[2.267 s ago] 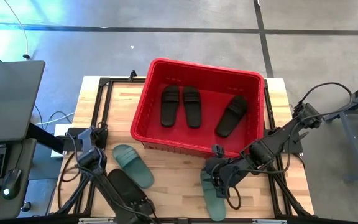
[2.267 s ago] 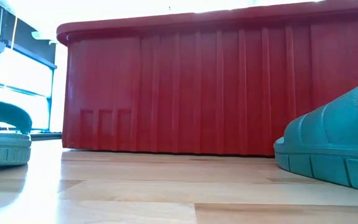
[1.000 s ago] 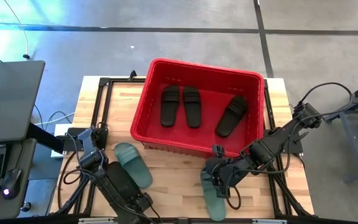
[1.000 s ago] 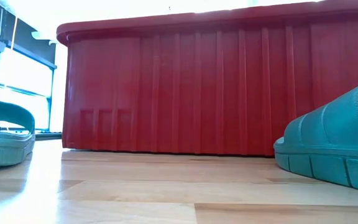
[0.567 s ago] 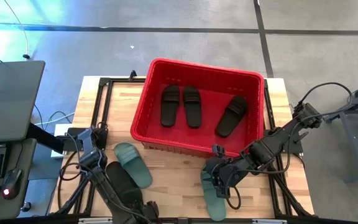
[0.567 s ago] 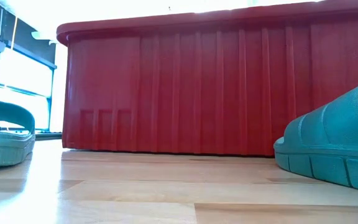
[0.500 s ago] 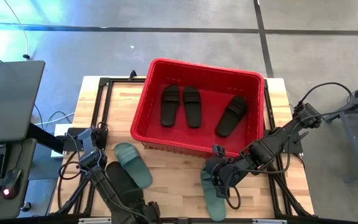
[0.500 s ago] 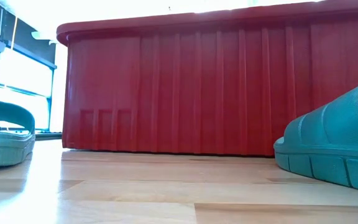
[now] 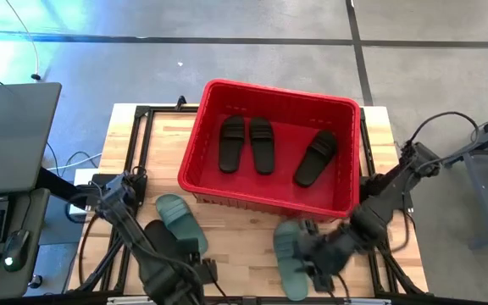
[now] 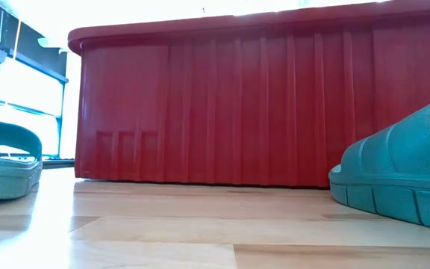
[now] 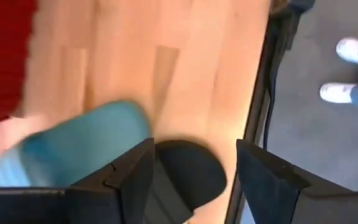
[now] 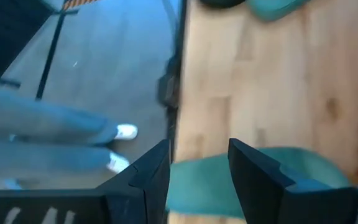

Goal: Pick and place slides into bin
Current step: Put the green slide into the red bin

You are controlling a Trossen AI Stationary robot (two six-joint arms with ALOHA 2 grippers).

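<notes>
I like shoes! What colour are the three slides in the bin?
Black: the three slides in the bin, seen best in the high view.

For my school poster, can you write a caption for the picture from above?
Three black slides lie in the red bin while two robot arms reach for a black slide and a teal slide on the wooden table.

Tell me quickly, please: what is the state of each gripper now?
Left gripper: open, fingers on either side of a black slide, not shut on it.
Right gripper: open, over a teal slide, holding nothing.
</notes>
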